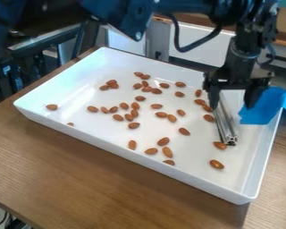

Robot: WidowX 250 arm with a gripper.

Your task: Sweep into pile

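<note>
The black gripper (232,99) hangs over the right part of the white tray (139,160), its two fingers spread wide, so it is open. A silver metal bar (225,121) lies lengthwise inside the tray, its far end between the fingers and nearer the left one; I cannot tell whether they touch. Almonds are scattered over the tray floor: a loose group around the middle, one almond (52,107) at the far left, several near the front wall, one almond (220,146) by the bar's near end and another almond (216,164) in front of it.
A blue cloth or sheet (263,106) hangs over the tray's right side, beside the right finger. The tray's raised walls stand all around the almonds. The brown wooden table (80,165) extends in front, and dark equipment stands at the upper left.
</note>
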